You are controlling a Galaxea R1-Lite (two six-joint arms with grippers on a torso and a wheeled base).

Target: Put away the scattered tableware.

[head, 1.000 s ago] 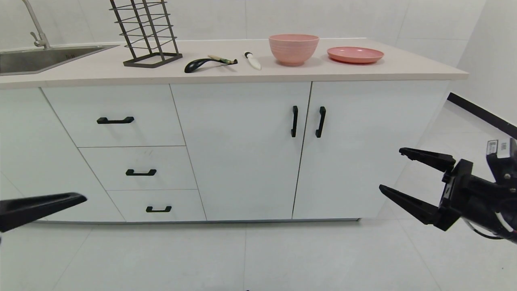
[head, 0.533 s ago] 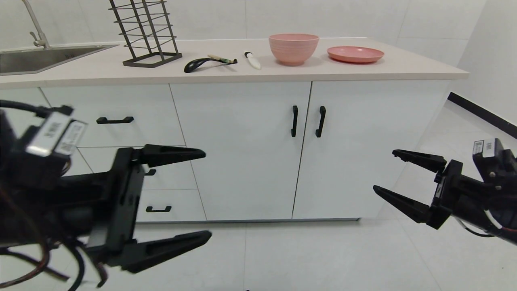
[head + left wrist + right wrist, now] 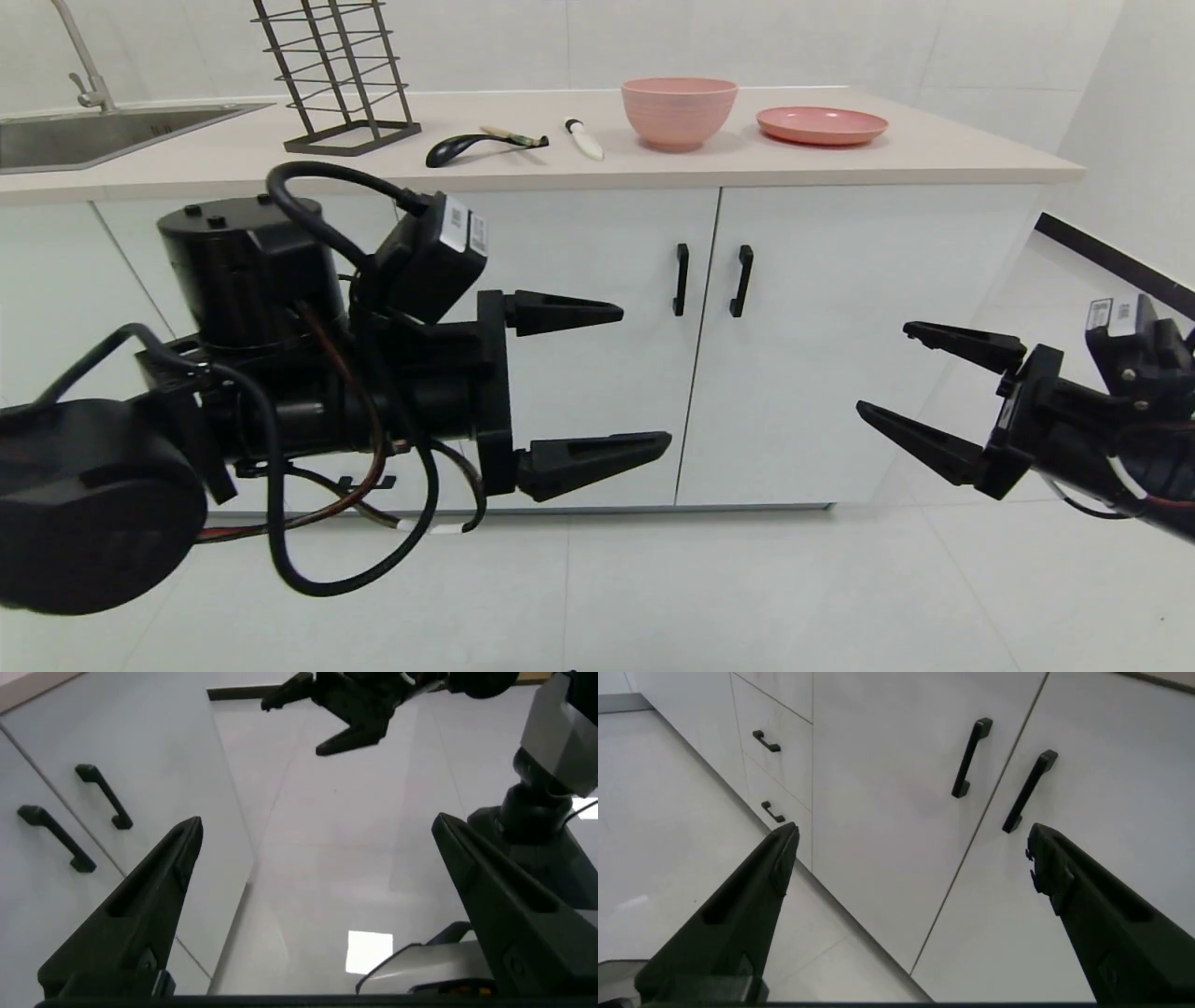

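Both left gripper [image 3: 644,373] and right gripper [image 3: 882,367] gape, well apart, before cabinet [image 3: 822,327].

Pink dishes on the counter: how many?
2. A deep pink bowl stands on the pale countertop; a flat pink plate lies just right of it, apart. None seem hidden.
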